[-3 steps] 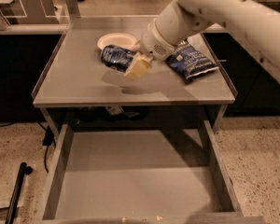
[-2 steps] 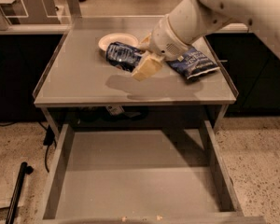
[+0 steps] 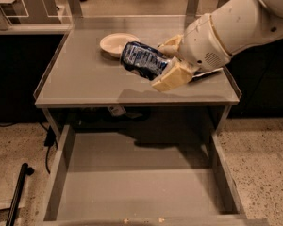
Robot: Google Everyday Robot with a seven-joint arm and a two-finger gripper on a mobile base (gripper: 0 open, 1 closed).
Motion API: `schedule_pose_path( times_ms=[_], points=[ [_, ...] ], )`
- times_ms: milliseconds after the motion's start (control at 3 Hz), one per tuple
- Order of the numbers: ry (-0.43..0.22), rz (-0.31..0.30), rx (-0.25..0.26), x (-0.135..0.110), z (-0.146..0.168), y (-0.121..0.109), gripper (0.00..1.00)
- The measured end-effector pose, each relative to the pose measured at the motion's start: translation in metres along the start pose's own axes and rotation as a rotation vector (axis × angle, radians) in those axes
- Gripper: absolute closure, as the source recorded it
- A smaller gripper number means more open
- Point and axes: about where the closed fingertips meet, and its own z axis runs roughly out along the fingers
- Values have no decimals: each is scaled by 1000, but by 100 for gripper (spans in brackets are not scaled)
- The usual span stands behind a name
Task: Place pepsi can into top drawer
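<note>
The pepsi can [image 3: 142, 59], dark blue with white markings, lies sideways in my gripper [image 3: 166, 62], which is shut on it. I hold it in the air above the front right part of the grey tabletop [image 3: 85, 79]. My white arm comes in from the upper right. The top drawer [image 3: 137, 182] stands pulled out below the table's front edge, wide and shallow with nothing in it. The can is above the tabletop, a little behind the drawer's back edge.
A white bowl [image 3: 114, 43] sits at the back middle of the tabletop. A flat dark bag edge [image 3: 208, 72] shows under my arm at the right. A black pole [image 3: 16, 192] leans on the floor at the left.
My gripper has carried the can forward and to the right, from beside the bowl toward the tabletop's front edge, and the arm now covers most of the chip bag.
</note>
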Motion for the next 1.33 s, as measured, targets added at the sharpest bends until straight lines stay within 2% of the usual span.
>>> schedule_pose_path(
  times_ms=[333,667,1000,1333],
  points=[
    [1,60,12,23,-14,34,100],
    [1,60,12,23,-14,34,100],
    [-12,63,-17,24,2,39,100],
    [-34,103,-62,43,32,60,100]
  ],
)
